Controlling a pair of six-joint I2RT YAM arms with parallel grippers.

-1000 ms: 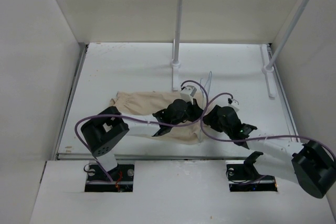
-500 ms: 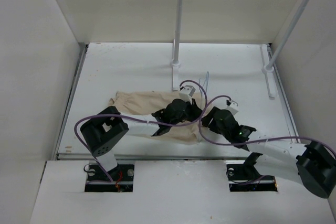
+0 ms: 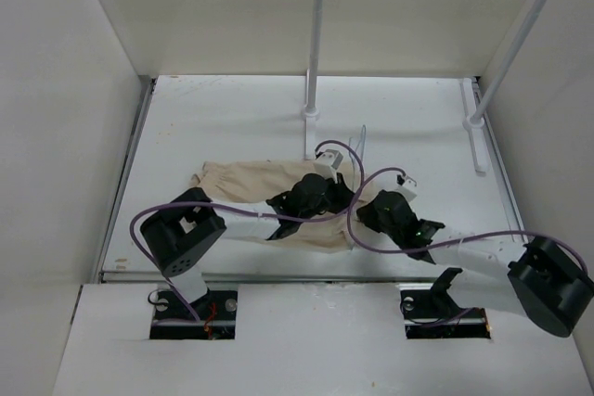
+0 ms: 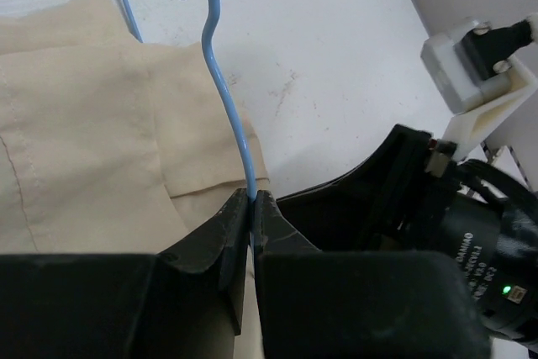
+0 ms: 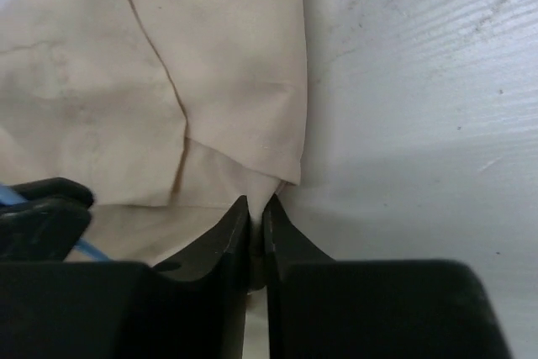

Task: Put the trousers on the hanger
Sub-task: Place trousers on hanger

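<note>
Table (image 3: 213, 108): white, walled in, with two white rack poles (image 3: 316, 34) on the far side, well beyond both sets of fingers.

Trousers (image 3: 246, 183): beige, wrinkled, lying flat on the table. Most of the cloth spreads out to the left of the left fingers and passes under them. In the left wrist view the cloth (image 4: 92, 132) lies below and left of the tips. In the right wrist view it (image 5: 168, 81) fills the area ahead and left of the right tips, and a folded edge corner comes down right to them.

Hanger (image 4: 220, 81): thin pale blue wire. It runs from between the left fingertips forward over the trouser edge to a twisted neck. The hook is cut off at the top of the frame. In the top view the wire (image 3: 360, 141) rises between the two grippers.

Left gripper (image 4: 253, 201): jaws clamped on the hanger wire, just beside the right wrist.

Right gripper (image 5: 255, 205): jaws drawn nearly together, pinching the trouser edge at the tips. The bare table is to their right, and a bit of blue wire shows low at their left.
</note>
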